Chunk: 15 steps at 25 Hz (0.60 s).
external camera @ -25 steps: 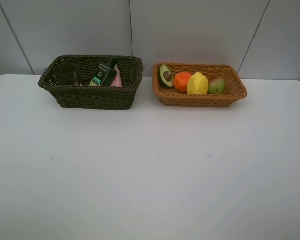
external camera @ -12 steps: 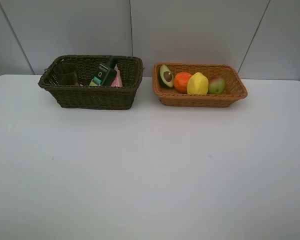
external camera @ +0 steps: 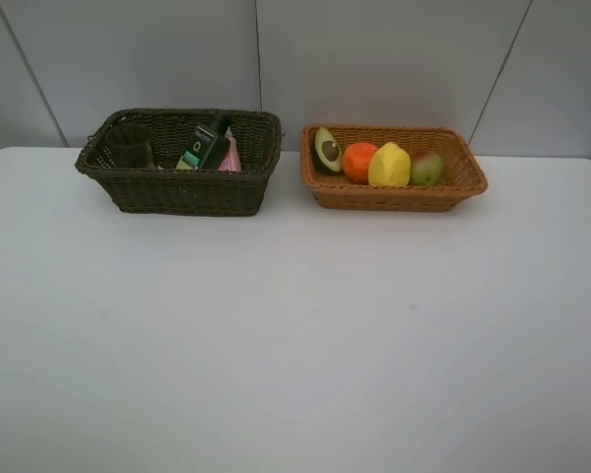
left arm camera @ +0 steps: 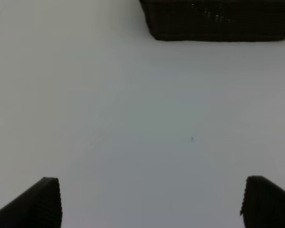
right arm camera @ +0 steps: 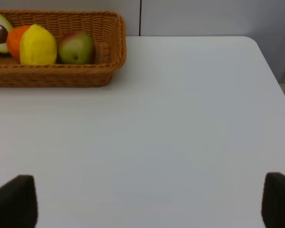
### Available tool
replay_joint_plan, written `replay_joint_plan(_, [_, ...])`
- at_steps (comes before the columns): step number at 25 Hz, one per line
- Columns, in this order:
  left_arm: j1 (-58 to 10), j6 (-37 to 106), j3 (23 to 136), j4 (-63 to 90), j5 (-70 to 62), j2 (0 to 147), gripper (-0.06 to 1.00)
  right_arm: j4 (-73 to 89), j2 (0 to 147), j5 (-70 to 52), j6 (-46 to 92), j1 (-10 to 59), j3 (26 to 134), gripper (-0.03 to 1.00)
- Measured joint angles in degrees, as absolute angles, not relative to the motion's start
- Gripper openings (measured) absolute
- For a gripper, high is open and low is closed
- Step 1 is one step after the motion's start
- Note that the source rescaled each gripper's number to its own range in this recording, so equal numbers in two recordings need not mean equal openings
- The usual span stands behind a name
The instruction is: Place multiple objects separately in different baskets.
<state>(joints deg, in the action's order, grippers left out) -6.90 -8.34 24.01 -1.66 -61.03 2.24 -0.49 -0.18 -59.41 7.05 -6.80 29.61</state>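
The dark basket (external camera: 177, 189) at the back left holds the translucent cup (external camera: 130, 146), the dark green pump bottle (external camera: 209, 144) and the small pink bottle (external camera: 231, 158). To its right, the light tan basket (external camera: 394, 197) holds the halved avocado (external camera: 327, 150), orange (external camera: 359, 162), lemon (external camera: 389, 166) and mango (external camera: 426, 168). Neither arm shows in the high view. My left gripper (left arm camera: 152, 204) is open over bare table, well short of the dark basket (left arm camera: 218, 21). My right gripper (right arm camera: 146, 202) is also open and empty, far from the tan basket (right arm camera: 61, 76).
The white table (external camera: 295, 335) stretches wide in front of both baskets. A grey panelled wall (external camera: 374, 59) stands right behind them. The table's right edge and rounded far corner (right arm camera: 256, 45) show in the right wrist view.
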Motion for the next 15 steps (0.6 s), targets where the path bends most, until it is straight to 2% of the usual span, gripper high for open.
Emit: replay_joint_plan(15, [-6.7,-6.8,24.0,-1.7,-61.1,1.2,1.00,-0.5,-0.2,-59.4,7.0,-6.8,29.6,1.00])
